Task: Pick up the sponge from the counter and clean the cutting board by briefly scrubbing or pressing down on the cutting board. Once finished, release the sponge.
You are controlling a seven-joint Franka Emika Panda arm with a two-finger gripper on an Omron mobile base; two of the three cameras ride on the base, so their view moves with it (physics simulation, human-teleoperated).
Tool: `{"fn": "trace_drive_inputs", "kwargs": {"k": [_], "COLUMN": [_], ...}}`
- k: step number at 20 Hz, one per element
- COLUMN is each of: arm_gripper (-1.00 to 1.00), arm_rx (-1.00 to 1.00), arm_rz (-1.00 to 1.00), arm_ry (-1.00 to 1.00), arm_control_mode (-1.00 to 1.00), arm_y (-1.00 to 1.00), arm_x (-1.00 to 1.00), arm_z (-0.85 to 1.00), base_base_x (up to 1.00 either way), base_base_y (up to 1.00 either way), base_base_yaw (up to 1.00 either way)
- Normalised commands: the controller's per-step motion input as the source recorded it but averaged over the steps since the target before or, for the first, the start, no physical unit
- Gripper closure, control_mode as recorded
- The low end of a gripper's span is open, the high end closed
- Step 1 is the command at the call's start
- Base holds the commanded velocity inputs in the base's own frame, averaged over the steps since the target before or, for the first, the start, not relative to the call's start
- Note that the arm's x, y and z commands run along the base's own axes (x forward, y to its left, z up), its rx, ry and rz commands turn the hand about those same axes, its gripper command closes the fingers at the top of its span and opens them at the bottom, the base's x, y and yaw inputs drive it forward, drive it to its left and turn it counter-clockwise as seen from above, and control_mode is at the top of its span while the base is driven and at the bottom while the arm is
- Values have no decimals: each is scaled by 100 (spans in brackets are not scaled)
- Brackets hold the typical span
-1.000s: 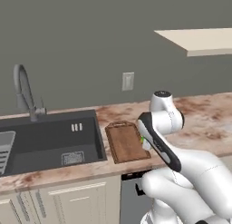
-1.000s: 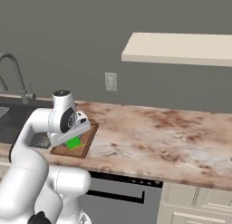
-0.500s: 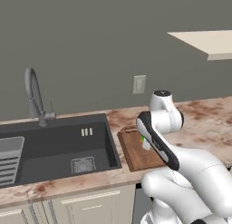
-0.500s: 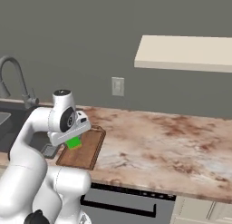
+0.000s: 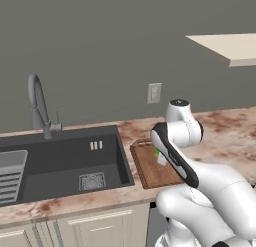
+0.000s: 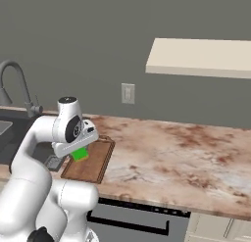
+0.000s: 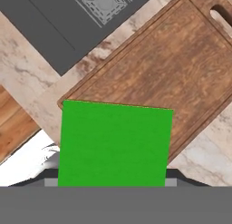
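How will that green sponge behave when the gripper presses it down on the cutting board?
The sponge, a flat block held in the gripper above the cutting board, is probably soft and light, so it should squash slightly rather than slip. Its broad flat face suggests it won't roll. The board's grain may add friction.

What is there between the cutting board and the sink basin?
A narrow strip of bare counter separates the cutting board from the sink basin; nothing lies on it. The hand view shows this best.

Matt green sponge [image 7: 115,143], grainy brown wooden cutting board [image 7: 158,69], mottled stone-look counter [image 6: 186,153], matt dark sink [image 5: 65,161]
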Motion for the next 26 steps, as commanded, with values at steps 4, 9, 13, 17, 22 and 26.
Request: {"fn": "trace_drive_inputs", "kwargs": {"k": [4, 9, 13, 17, 22, 26], "arm_gripper": [100, 100, 100, 100, 100, 100], "arm_rx": [2, 4, 5, 4, 2, 1], "arm_rz": [-2, -16, -11, 0, 13, 24], "arm_ry": [5, 12, 13, 15, 2, 3], "arm_control_mode": [-100, -100, -100, -100, -100, -100], "arm_y": [0, 0, -2, -19, -32, -23], "arm_x": [19, 11, 1, 0, 0, 0], "arm_z": [-10, -22, -32, -41, -31, -23], "base_base_x": [0, 0, 0, 0, 0, 0], "base_base_y": [0, 0, 0, 0, 0, 0], "base_base_yaw": [0, 0, 0, 0, 0, 0]}}
